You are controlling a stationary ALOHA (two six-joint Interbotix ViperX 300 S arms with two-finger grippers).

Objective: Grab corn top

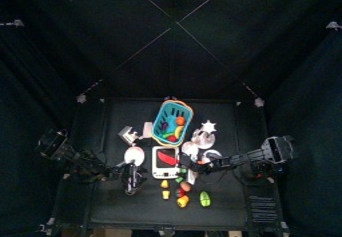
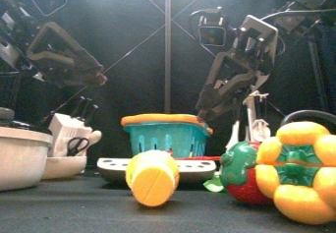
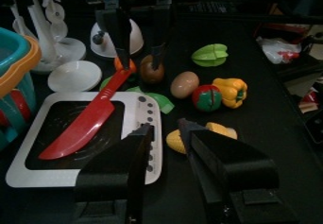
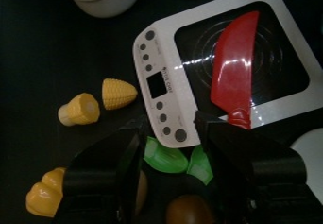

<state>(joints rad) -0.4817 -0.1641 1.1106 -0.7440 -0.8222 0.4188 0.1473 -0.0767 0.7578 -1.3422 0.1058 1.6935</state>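
Two yellow corn pieces lie side by side on the black table beside the white toy cooktop. The tapered one is the corn top [image 4: 117, 94]; the rounder piece [image 4: 78, 109] lies just beyond it. In the front view one corn piece [image 2: 153, 176] stands near and large. My right gripper [image 4: 173, 138] hangs open, wide, over a green piece [image 4: 171, 162] at the cooktop's edge, a short way from the corn and holding nothing. My left gripper [image 3: 164, 129] is held up on the left, narrowly open and empty, with a corn piece [image 3: 212, 131] partly hidden behind its jaw.
A red knife [image 4: 237, 62] lies on the cooktop. A teal basket [image 1: 174, 119] stands behind it. A yellow pepper [image 3: 231, 91], a strawberry [image 3: 207, 97], an egg [image 3: 184, 83] and a lime [image 3: 210, 54] lie to the right. White bowls [image 2: 27, 156] sit at the left.
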